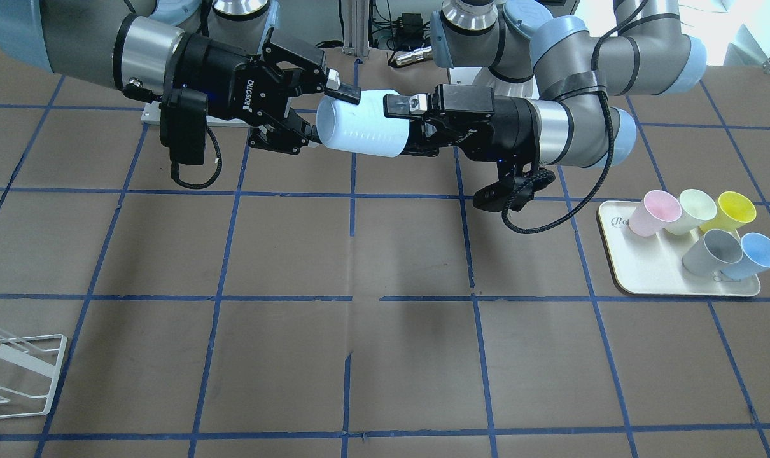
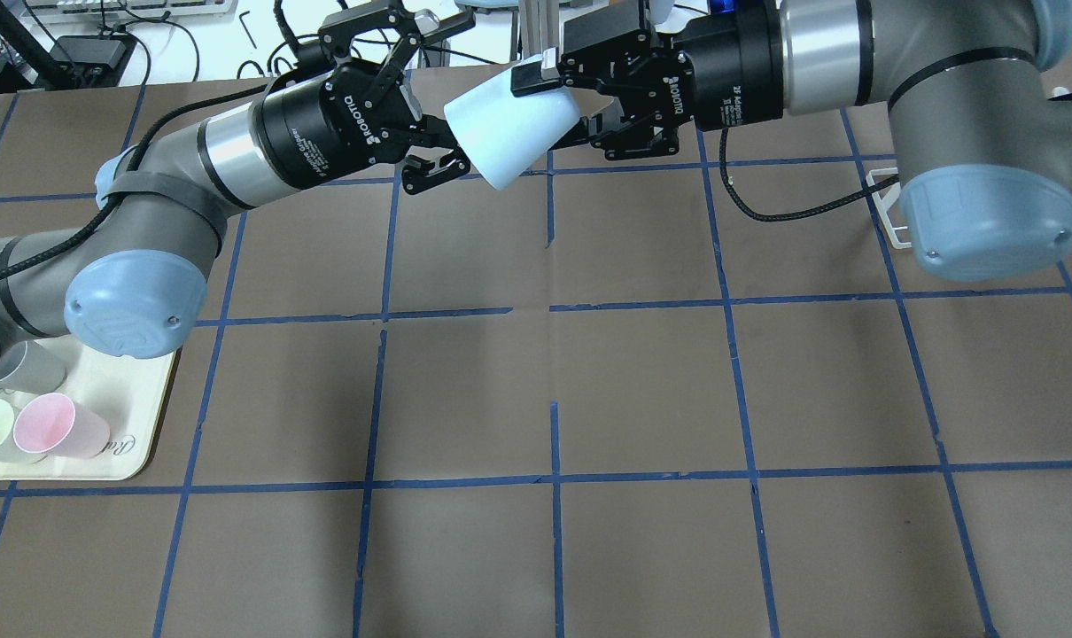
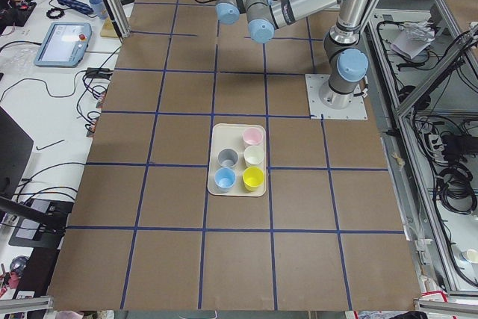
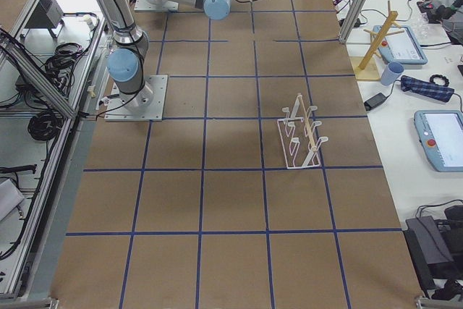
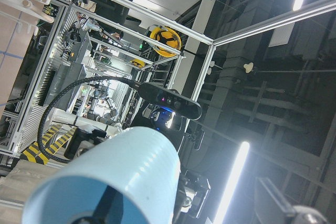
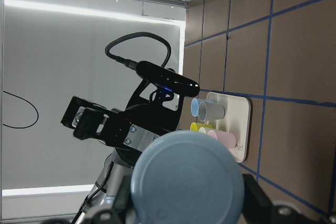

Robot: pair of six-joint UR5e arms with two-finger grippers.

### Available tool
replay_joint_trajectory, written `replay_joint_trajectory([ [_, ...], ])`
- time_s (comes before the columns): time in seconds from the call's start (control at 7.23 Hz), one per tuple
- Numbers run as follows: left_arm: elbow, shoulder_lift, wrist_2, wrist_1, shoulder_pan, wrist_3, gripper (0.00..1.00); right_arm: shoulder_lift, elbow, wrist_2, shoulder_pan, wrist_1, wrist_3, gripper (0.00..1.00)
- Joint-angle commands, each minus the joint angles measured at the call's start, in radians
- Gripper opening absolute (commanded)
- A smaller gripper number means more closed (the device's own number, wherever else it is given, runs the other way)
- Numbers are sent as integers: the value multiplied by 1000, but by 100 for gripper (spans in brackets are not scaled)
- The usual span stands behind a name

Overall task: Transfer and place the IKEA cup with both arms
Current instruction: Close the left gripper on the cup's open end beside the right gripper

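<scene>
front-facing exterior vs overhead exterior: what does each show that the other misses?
Front-facing only: the yellow plastic cup and a second light-blue cup on the cream tray.
Overhead only: the black box with cables on the white bench beyond the table.
Both: the light-blue tapered plastic cup, level in the air between the left hand and the right hand, plus the pink cup, pale-green cup and grey cup on that tray.

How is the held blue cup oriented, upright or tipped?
Tipped: the IKEA cup lies horizontal in the air, mouth toward the left gripper, base toward the right gripper.
</scene>
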Motion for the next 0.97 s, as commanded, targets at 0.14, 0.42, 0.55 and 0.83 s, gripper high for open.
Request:
replay_joint_trajectory([
  [0.14, 0, 4, 4, 20, 0, -56, 23, -5, 8, -2, 0, 0, 3, 100],
  [0.42, 0, 2, 4, 30, 0, -76, 23, -1, -4, -72, -8, 0, 3, 100],
  [0.55, 1, 7, 4, 36, 5, -91, 23, 5, -10, -75, -21, 0, 1, 100],
  [0.83, -5, 10, 67, 53, 21, -108, 4, -3, -44, -200, -64, 5, 0, 100],
])
